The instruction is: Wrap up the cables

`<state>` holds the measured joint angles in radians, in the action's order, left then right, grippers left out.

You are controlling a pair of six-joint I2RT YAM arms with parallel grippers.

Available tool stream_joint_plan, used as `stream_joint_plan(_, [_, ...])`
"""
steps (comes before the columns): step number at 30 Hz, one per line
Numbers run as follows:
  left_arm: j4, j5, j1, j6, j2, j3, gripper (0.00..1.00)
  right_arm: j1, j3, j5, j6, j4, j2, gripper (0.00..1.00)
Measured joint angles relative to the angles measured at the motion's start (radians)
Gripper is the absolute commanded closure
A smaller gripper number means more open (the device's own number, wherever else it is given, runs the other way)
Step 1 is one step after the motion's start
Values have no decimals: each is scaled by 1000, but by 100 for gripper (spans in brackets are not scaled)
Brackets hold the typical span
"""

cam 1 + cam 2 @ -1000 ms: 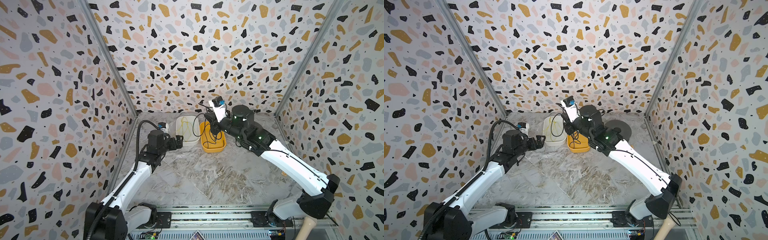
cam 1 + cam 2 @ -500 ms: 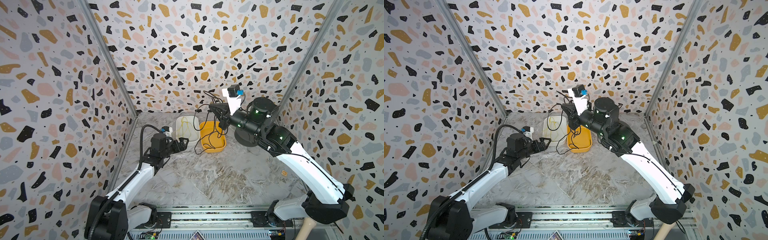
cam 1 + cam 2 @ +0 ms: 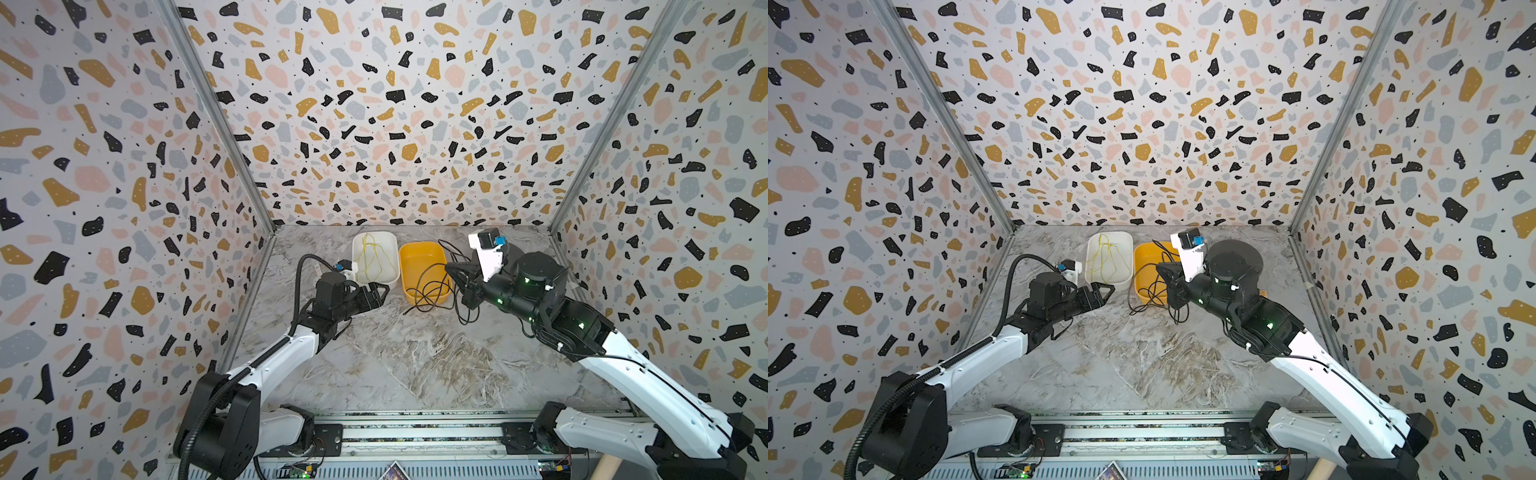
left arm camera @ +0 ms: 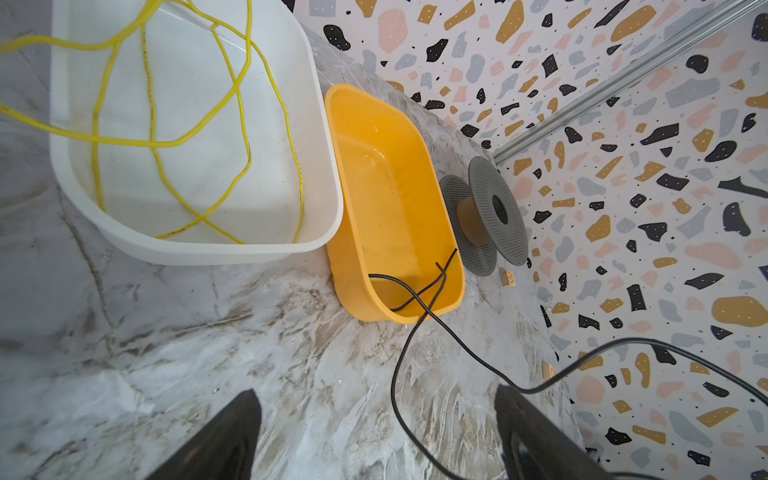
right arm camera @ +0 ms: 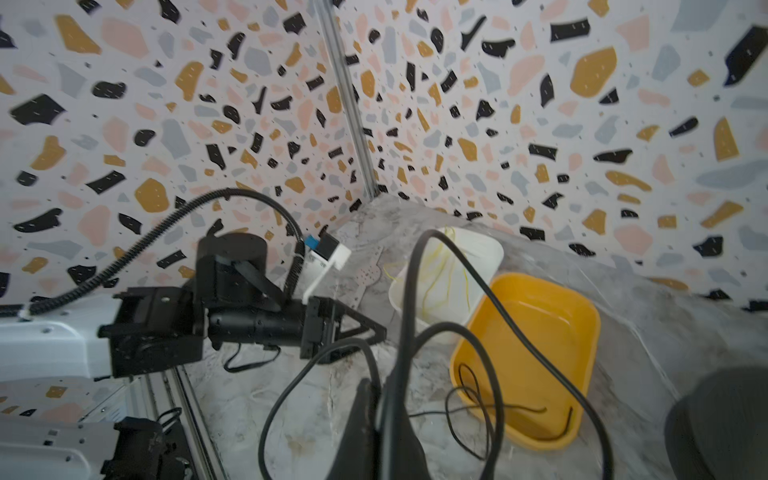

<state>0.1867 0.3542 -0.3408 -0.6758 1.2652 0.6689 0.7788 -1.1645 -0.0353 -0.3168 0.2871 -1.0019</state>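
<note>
The cables are one thin black cord (image 3: 432, 291) (image 3: 1152, 291) looped loosely over the front lip of the yellow bin (image 3: 419, 255) and onto the marble floor. My right gripper (image 3: 451, 269) (image 3: 1163, 270) (image 5: 379, 399) is shut on a strand of it, and big loops (image 5: 415, 291) arch up from its fingers. My left gripper (image 3: 380, 293) (image 3: 1106, 291) (image 4: 378, 415) is open, low over the floor left of the loops. One strand (image 4: 395, 374) runs beyond its fingers (image 4: 232, 436) untouched.
A white bin (image 3: 374, 239) (image 4: 320, 124) holding a thin yellow cord (image 4: 153, 141) stands against the yellow bin's left side. A dark grey spool (image 4: 494, 208) lies by the back right wall behind the right arm. Terrazzo walls close in three sides.
The right gripper went up with the cord, then came down and to the right, beside the yellow bin. The left gripper slid right toward the loops and its jaws narrowed slightly.
</note>
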Motion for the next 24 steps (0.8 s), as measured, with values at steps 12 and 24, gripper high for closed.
stream_joint_plan(12, [16,-6,-32,-10,86,-4,24,-411,422,-130,-196,-5,71,100])
stream_joint_plan(24, [45,-39,-160,-52,211,110,19,-515,583,-127,-208,-33,-16,89])
